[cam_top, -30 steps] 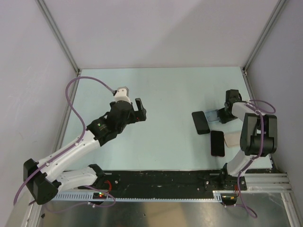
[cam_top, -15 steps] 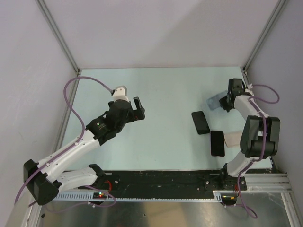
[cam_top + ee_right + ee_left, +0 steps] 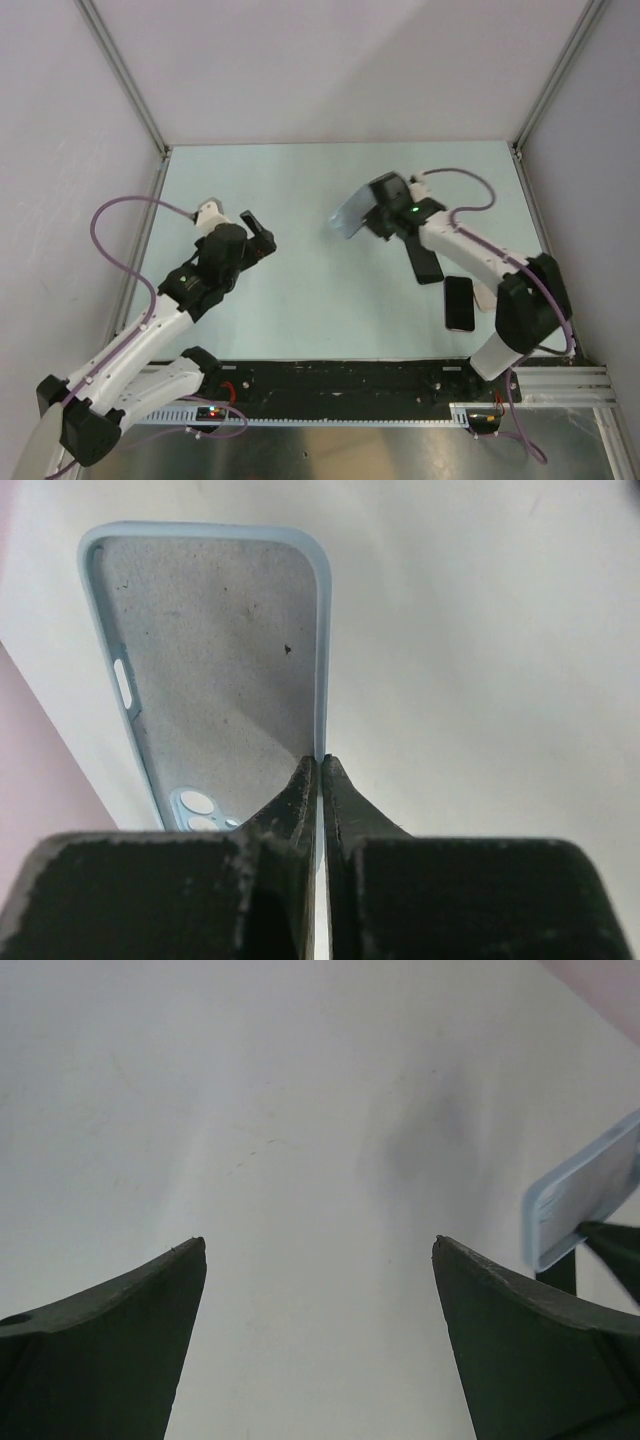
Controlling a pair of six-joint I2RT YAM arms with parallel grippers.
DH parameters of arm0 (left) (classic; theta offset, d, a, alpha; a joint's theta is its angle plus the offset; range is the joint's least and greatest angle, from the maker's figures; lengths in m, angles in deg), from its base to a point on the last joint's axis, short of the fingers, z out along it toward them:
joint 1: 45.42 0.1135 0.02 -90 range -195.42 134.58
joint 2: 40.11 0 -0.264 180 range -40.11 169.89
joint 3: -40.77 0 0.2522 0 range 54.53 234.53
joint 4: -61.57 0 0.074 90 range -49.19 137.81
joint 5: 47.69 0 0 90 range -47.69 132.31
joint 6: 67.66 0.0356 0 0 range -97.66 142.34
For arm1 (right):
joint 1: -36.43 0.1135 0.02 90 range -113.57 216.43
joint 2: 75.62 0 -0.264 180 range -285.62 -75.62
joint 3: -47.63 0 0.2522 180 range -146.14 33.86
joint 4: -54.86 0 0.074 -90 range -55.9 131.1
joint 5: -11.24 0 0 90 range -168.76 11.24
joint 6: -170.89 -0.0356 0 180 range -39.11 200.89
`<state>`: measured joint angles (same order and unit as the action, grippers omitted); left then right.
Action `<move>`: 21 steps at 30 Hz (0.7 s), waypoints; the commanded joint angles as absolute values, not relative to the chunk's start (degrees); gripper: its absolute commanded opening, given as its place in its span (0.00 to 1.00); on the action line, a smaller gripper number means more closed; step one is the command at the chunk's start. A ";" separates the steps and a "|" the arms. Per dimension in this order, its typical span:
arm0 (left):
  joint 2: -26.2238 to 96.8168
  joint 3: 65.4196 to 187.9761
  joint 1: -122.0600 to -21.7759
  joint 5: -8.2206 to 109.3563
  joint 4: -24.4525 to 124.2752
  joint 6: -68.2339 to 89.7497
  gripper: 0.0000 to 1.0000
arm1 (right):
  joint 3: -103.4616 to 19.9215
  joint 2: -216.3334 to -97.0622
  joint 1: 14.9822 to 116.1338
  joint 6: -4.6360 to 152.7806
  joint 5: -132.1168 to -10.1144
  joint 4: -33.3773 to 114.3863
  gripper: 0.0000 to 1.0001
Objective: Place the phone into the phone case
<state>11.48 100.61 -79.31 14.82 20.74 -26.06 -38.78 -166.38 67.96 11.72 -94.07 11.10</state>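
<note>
Tabletop (image 3: 300, 190), pale green, closed in by grey panels on three sides.

Right arm (image 3: 470, 255): now stretched leftward over mid-table; half a second back, folded up at the far right corner. Left arm (image 3: 150, 332): drawn back toward the near left, lower than a second ago.

Right gripper (image 3: 320, 762): pinched shut on one long rim of the phone case (image 3: 215, 650), no gap showing between the fingers. Holds the case clear of the table, tilted, cavity toward the wrist camera. Pale blue shell, grey lining, camera cutout down near the fingers. Carried from the right edge to centre within the last second.

Left gripper (image 3: 320, 1250): spread wide, nothing between the fingers, only bare table below. Corner of the case showing at the right of that wrist view, apart from the fingers.

Phone (image 3: 459, 302): glossy black, pale rim, flat on the table at near right, untouched, well apart from the case. Second black slab (image 3: 430, 270), matte, just beyond it, partly under the right forearm. Beige flat piece (image 3: 485, 292) just right of the phone, mostly hidden.

Reading: case lifted and brought toward the left arm, probably for a handover or a two-gripper hold. Phone not yet picked up, so insertion not begun. Next calls for steadying the case cavity-up and fetching the phone. Risk: thin rim pinch, could swivel or slip.
</note>
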 commanded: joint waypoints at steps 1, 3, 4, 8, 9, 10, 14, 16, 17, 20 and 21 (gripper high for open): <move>7.62 97.54 -77.71 10.51 17.11 -31.04 0.98 | -38.91 -172.37 74.75 -4.29 -95.84 11.76 0.00; 6.54 95.98 -77.44 9.92 16.58 -31.85 0.98 | -38.91 -175.17 77.19 -7.23 -94.98 13.59 0.00; 6.24 95.34 -77.25 9.90 16.50 -32.27 0.98 | -38.91 -176.46 78.30 -8.13 -94.74 14.47 0.00; 7.24 94.02 -76.97 10.29 16.16 -34.41 0.98 | -38.90 -179.25 81.92 -8.20 -94.19 16.44 0.39; 7.69 93.83 -76.97 10.52 16.16 -35.04 0.98 | -38.90 -179.38 82.47 -7.38 -93.94 16.64 0.53; 8.36 93.69 -77.01 10.68 16.12 -35.97 0.98 | -38.86 -179.31 82.74 -6.58 -93.73 16.87 0.62; 11.36 92.91 -76.94 11.83 16.22 -42.04 0.98 | -37.12 -175.19 82.93 -0.37 -94.21 17.71 0.78; 13.69 92.67 -77.53 12.45 16.33 -46.73 0.98 | -34.97 -170.67 81.89 3.86 -97.49 17.96 0.80; 14.96 92.63 -78.09 12.17 16.38 -49.46 0.98 | -33.69 -167.97 80.92 6.47 -98.76 18.02 0.81; 21.60 94.81 -81.88 10.38 16.28 -56.47 0.95 | -31.47 -161.58 75.64 13.57 -101.09 16.53 0.81; 23.83 95.81 -83.29 9.21 16.31 -58.94 0.93 | -31.23 -159.34 74.19 15.28 -102.18 15.59 0.81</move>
